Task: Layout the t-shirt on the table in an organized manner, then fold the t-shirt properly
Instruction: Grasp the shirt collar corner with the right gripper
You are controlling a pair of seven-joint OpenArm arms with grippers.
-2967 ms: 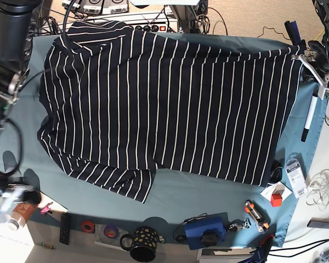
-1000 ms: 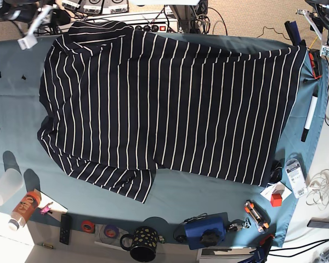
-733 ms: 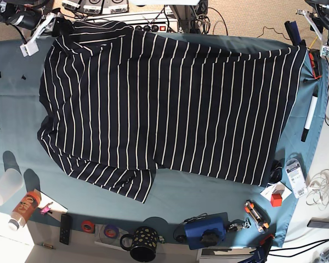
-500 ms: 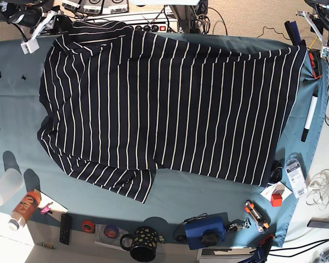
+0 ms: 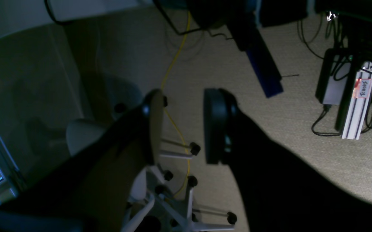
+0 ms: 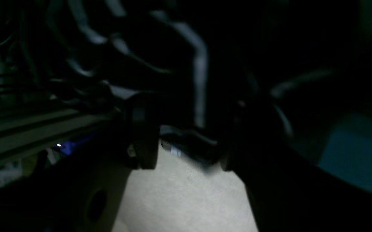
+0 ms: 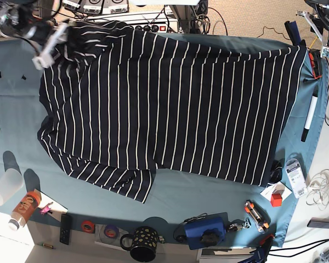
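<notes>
T-shirt [image 7: 170,104] spread across surface [image 7: 16,109] centre, right gripper [image 7: 63,41] over its 10 o'clock corner, left gripper [image 7: 321,22] off the surface at 2 o'clock, mug [image 7: 143,244] at 6, marker [image 7: 310,118] at 3.

beige carpet floor [image 5: 301,135], office chair base [image 5: 173,193]

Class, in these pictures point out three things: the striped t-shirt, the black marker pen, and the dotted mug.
t-shirt [image 7: 175,98]: base view, middle of the striped body.
marker pen [image 7: 309,117]: base view, mid-barrel, at the table's right edge.
dotted mug [image 7: 145,243]: base view, its dark dotted wall, at the near edge.
</notes>
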